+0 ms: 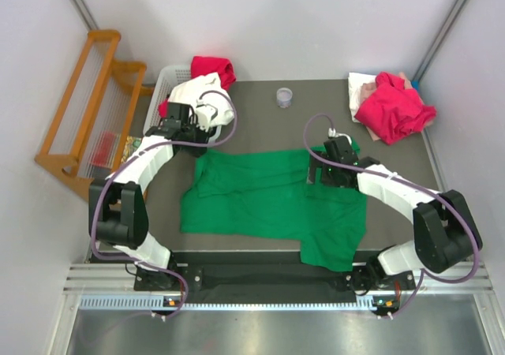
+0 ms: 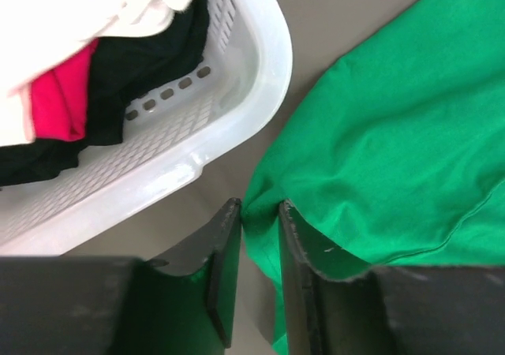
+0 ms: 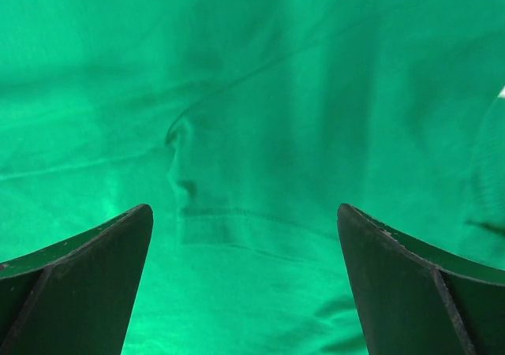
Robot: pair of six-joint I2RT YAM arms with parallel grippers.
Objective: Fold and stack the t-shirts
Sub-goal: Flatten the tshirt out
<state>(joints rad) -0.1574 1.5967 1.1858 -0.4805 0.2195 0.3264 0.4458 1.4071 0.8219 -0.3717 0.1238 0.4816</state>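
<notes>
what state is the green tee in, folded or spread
Spread, not folded: the green t-shirt lies open across the table, one edge pinched in the left pincer.

A bright green t-shirt lies spread and rumpled across the bench, a magenta tee crumpled at its far right corner, a white tee heaped far left.

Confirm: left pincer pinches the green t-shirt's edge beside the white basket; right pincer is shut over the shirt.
Wrong on one point: the right pincer stands wide open over the green t-shirt, as the right wrist view shows. The rest holds.
</notes>
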